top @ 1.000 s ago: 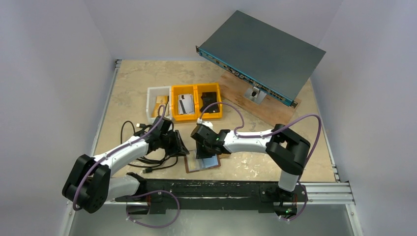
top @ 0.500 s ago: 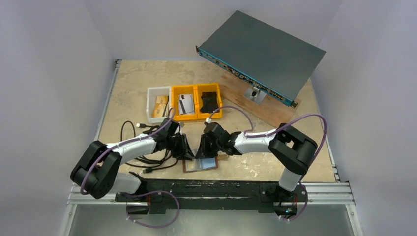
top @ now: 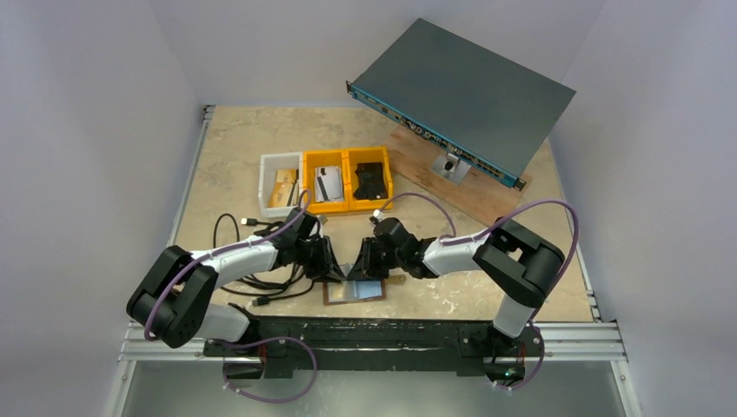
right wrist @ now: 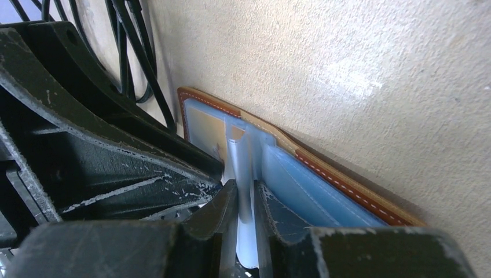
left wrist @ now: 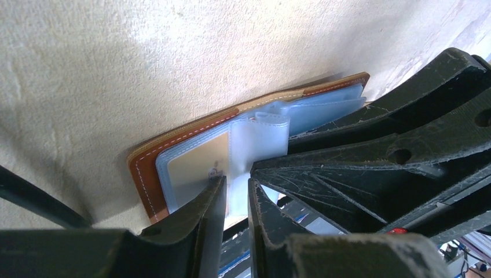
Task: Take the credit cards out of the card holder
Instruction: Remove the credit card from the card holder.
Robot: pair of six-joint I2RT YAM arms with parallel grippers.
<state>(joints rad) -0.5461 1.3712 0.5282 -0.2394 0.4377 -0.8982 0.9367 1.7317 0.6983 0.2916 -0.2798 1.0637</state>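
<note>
Card holder (top: 355, 291): open, lower centre of overhead frame.
Left gripper (left wrist: 235, 176): slightly open at the tan card's pocket.
Right gripper (right wrist: 245, 185): pinching the upright clear leaf.
Credit cards (top: 327, 183): some in yellow bin (top: 326, 207); tan card (left wrist: 194, 168) not yet out.

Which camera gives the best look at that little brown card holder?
The left wrist view: the holder lies open there, showing its stitched brown edge, clear pockets and a tan card. The right wrist view shows it closer but more edge-on. The top view shows it only small and distant.

Plain pale-grey walls (top: 96, 104) enclose a beige, marbled tabletop (top: 235, 139) with a metal rail (top: 578, 340) along its near edge.
</note>
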